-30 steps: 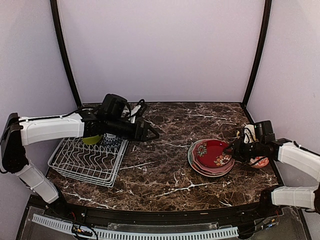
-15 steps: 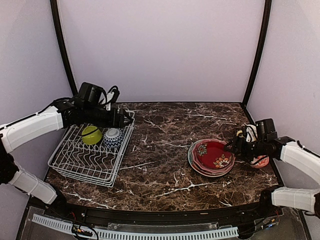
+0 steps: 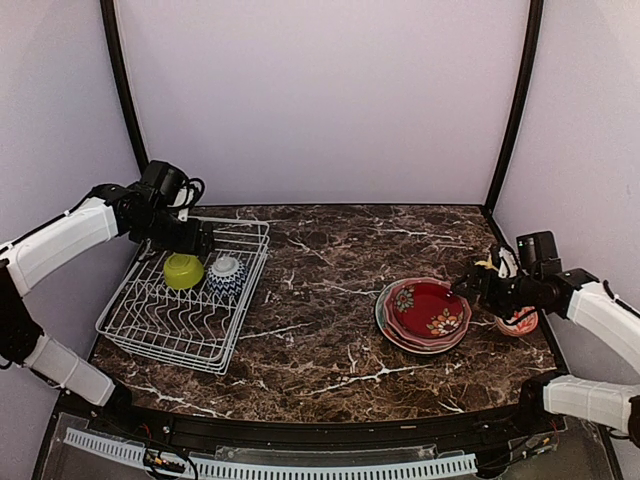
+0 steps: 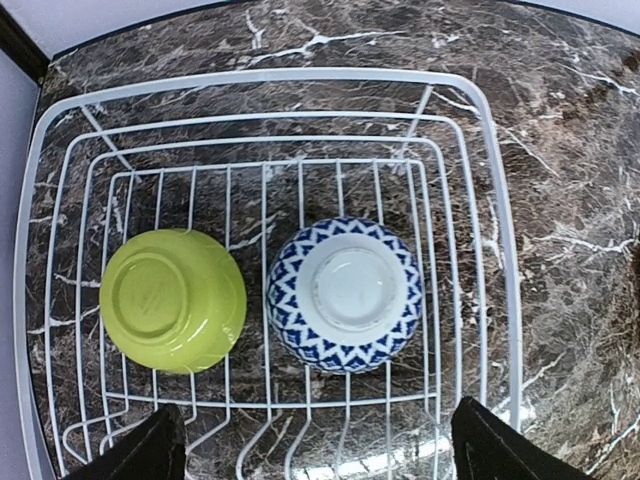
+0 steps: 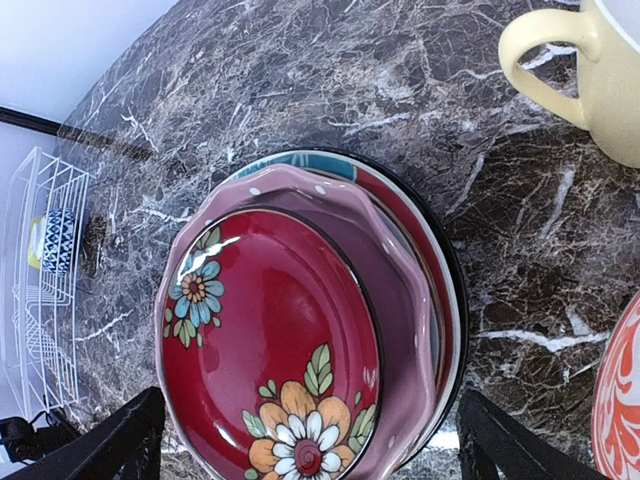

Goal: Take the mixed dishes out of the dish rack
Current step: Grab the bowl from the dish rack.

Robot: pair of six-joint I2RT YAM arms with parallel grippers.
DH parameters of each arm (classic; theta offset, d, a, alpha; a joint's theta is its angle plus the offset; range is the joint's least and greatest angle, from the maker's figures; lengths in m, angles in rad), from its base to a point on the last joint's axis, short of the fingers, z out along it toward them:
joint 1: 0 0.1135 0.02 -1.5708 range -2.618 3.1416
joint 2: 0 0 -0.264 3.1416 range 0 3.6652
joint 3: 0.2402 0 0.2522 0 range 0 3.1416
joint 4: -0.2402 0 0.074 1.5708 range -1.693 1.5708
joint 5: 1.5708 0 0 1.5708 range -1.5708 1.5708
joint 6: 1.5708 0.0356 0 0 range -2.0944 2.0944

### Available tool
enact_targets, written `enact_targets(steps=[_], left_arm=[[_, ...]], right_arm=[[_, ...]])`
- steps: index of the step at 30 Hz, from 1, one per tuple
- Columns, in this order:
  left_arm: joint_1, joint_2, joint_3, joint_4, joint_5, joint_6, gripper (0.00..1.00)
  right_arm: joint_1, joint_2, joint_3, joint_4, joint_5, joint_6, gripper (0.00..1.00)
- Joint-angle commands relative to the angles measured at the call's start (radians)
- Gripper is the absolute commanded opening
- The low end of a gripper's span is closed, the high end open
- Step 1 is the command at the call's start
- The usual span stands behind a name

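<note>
Wide left gripper (image 4: 320,440) hangs over the rack (image 4: 480,200), likely to take the blue bowl (image 4: 345,295). Wide right gripper (image 5: 310,435), far right of the rack, holds nothing.

The tabletop (image 3: 330,340) is showing polished dark marble with pale veins. The rack (image 3: 170,325) is looking like white coated wire. Inside the rack, the green bowl (image 4: 172,298) and blue-white bowl (image 4: 345,295) are looking glazed; right of it, the red plate (image 5: 270,330) is gleaming glossy.
</note>
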Motion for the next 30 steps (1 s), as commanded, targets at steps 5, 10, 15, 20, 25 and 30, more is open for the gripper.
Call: enact_targets(steps=[5, 10, 15, 20, 25, 30], left_arm=[[0.128, 0.132, -0.058, 0.07, 0.313, -0.081, 0.88], [0.159, 0.211, -0.09, 0.166, 0.434, -0.165, 0.86], [0.163, 0.272, -0.091, 0.224, 0.471, -0.223, 0.85], [0.163, 0.282, -0.09, 0.244, 0.436, -0.237, 0.85], [0.166, 0.264, -0.099, 0.257, 0.383, -0.237, 0.81], [0.18, 0.264, -0.099, 0.263, 0.356, -0.24, 0.71]], right_arm=[[-0.004, -0.033, 0.023, -0.011, 0.017, -0.011, 0.99], [-0.004, -0.035, 0.016, -0.001, 0.012, -0.004, 0.99], [-0.004, -0.025, 0.016, 0.005, 0.008, -0.005, 0.99], [-0.004, -0.027, 0.017, 0.005, 0.008, -0.003, 0.99], [-0.005, -0.026, 0.016, 0.005, 0.009, -0.005, 0.99], [-0.005, -0.022, 0.015, 0.009, 0.002, 0.0, 0.99]])
